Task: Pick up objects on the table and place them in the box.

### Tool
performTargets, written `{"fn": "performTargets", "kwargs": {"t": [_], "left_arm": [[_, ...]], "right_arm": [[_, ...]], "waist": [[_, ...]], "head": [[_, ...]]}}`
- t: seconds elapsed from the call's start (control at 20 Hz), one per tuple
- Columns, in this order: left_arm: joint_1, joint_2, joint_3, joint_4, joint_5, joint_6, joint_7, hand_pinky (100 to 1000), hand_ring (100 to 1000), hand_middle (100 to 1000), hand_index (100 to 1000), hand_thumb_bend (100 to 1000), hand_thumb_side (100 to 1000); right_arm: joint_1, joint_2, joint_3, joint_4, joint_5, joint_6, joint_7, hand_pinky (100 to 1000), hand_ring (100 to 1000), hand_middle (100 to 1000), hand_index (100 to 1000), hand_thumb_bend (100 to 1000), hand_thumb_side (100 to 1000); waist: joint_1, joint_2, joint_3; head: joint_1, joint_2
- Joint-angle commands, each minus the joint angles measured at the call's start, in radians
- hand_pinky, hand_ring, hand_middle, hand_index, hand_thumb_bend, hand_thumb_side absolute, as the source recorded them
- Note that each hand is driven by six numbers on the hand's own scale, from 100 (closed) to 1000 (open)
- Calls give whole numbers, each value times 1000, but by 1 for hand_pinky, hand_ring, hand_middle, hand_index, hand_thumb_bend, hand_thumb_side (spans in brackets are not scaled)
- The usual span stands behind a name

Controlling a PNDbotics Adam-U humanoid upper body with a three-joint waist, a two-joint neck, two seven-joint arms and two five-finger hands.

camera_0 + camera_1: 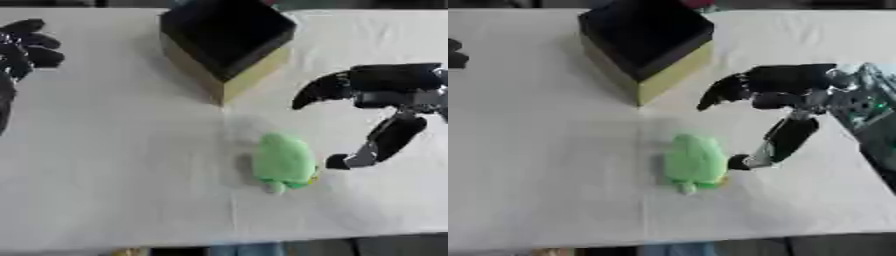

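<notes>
In the left eye view, the right hand (385,107) hangs spread wide beside the green plush toy (283,162), which lies on the white desk (114,165) in front of the box (226,42). This looks like the approach to a grasp; next the fingers must close round the toy. The left hand (26,47) rests open at the upper left, idle.

In the right eye view, the thumb tip sits just beside the toy; whether they touch is unclear. The left hand is nearly cut off, and the box's inside is too dark to read.
</notes>
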Motion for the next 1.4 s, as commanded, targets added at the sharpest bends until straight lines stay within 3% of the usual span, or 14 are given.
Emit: {"fn": "performTargets", "kwargs": {"t": [0.05, 0.7, 1.4], "left_arm": [[-4, 9, 1, -7, 4, -3, -10, 751, 688, 670, 870, 646, 1000], [-6, 7, 0, -7, 5, -4, -14, 754, 690, 672, 871, 641, 1000], [-11, -1, -3, -7, 5, -2, -15, 754, 698, 673, 871, 640, 1000]], "right_arm": [[-17, -4, -5, 0, 8, -3, -5, 760, 846, 868, 927, 438, 462], [-40, 52, 26, 77, 47, -19, -3, 756, 843, 868, 928, 431, 465], [-49, 148, 62, 230, 160, -74, -16, 753, 841, 867, 928, 424, 466]], "waist": [[-1, -12, 1], [4, -11, 1], [15, -11, -2]], "head": [[15, 5], [18, 5], [9, 5]]}}
